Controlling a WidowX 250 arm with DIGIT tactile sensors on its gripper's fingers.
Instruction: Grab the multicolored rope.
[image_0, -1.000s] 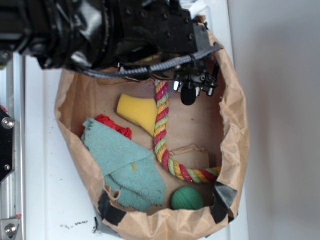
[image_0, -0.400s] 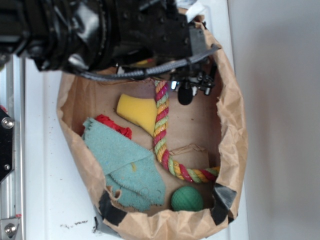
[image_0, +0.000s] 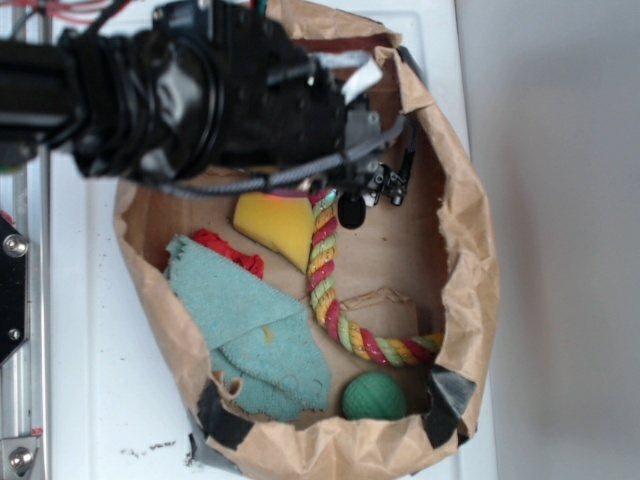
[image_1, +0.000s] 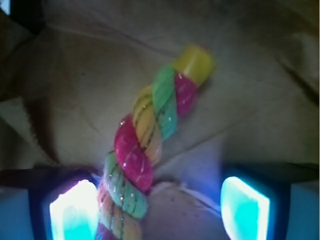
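The multicolored rope (image_0: 322, 270), twisted red-pink, yellow and light green, lies in the brown paper bag (image_0: 465, 250), running down from under the arm and curving right along the bottom. In the wrist view the rope (image_1: 145, 145) runs diagonally, its yellow-capped end toward the upper right and its lower part between the fingers, close to the left pad (image_1: 75, 210). My gripper (image_0: 365, 195) (image_1: 160, 210) hovers over the rope's upper end, open, with a wide gap between the pads and the right pad (image_1: 245, 207) well apart from the rope.
Inside the bag lie a yellow sponge-like piece (image_0: 275, 225), a teal fuzzy cloth (image_0: 255, 335), a small red fabric piece (image_0: 228, 250) and a green ball (image_0: 374, 397). The bag's paper walls rise all round. A metal rail (image_0: 20, 300) runs along the left.
The arm has shifted left and toward the bottom of the frame, bringing the gripper from right of the rope's end to over it. Rope and other objects have not moved.
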